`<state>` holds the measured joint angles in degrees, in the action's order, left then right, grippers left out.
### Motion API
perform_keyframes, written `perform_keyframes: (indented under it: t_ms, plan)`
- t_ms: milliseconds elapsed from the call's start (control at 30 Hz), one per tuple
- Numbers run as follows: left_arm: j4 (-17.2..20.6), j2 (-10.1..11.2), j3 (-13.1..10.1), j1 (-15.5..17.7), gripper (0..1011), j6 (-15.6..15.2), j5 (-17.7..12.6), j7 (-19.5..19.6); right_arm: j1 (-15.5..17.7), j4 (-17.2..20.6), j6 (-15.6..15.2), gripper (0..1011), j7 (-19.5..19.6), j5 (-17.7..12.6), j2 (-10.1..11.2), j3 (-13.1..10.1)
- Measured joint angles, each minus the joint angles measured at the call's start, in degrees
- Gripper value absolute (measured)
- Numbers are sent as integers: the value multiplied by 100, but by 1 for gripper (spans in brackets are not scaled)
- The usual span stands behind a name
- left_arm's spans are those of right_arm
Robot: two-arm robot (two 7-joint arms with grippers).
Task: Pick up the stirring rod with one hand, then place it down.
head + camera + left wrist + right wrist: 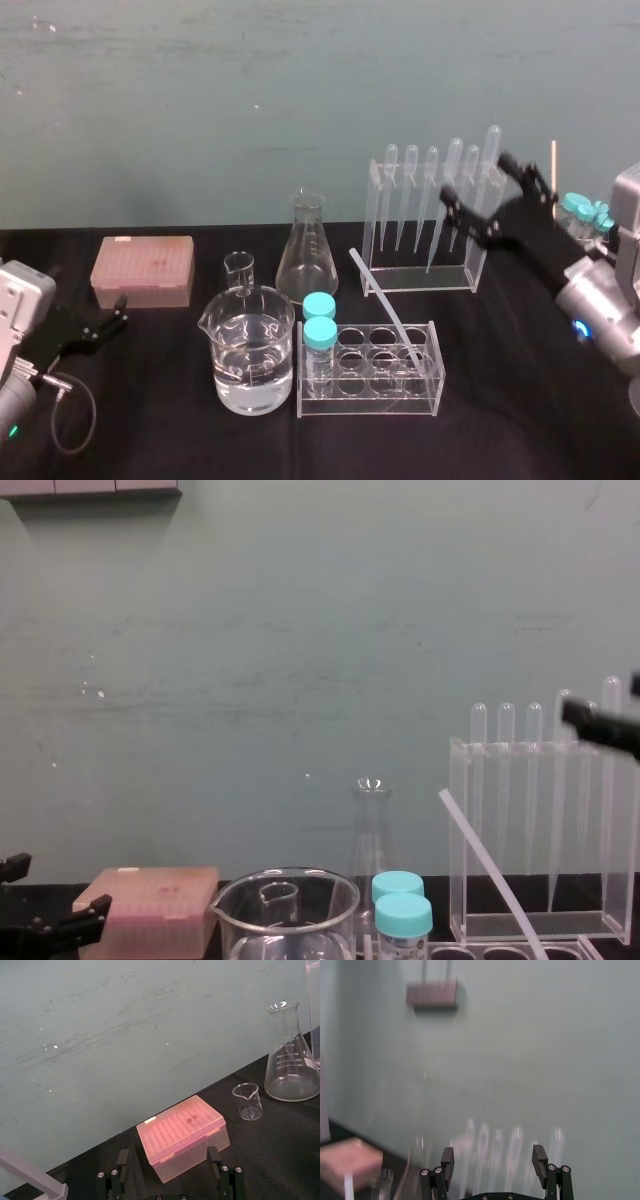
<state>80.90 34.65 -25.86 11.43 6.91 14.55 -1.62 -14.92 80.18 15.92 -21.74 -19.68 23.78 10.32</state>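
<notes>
The stirring rod (372, 285) is a thin translucent rod that leans slanted, its lower end inside the clear tube rack (370, 405) and its upper end pointing back left. From the side, the stirring rod (490, 870) rises in front of the pipette stand. My right gripper (477, 176) hangs raised above and to the right of the rod, before the pipettes, open and empty. Its fingers (447, 1157) stand wide apart in the right wrist view. My left gripper (108, 322) rests open at the far left near the pink box.
A water-filled beaker (250, 345), a small beaker (239, 270) and a conical flask (305, 250) stand left of the rack. Two blue-capped vials (320, 325) sit in the rack. Behind it stands a pipette stand (425, 275). A pink tip box (143, 270) lies at the left.
</notes>
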Motion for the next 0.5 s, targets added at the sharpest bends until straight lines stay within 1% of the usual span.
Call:
perform_keyframes:
  t_ms: [67, 100, 133, 167, 267, 300, 400, 500]
  plan:
    - [0, 0, 0, 0, 1000, 0, 0, 0, 91, 24, -199, 1003, 32, 46, 47, -13]
    - [0, 0, 0, 0, 1000, 0, 0, 0, 180, 43, -386, 1003, 45, 88, 95, -18]
    - [0, 0, 0, 0, 1000, 0, 0, 0, 215, 46, -473, 1003, 45, 108, 115, -17]
    - [0, 0, 0, 0, 1000, 0, 0, 0, 266, 46, -647, 1003, 41, 149, 153, 0]
    - [0, 0, 0, 0, 1000, 0, 0, 0, 305, 37, -926, 1003, 13, 197, 197, 44]
    - [0, 0, 0, 0, 1000, 0, 0, 0, 307, 17, -1096, 1003, -8, 227, 214, 72]
    - [0, 0, 0, 0, 1000, 0, 0, 0, 302, -19, -1293, 1003, -40, 278, 225, 120]
    - [0, 0, 0, 0, 1000, 0, 0, 0, 290, -36, -1362, 1003, -48, 306, 225, 138]
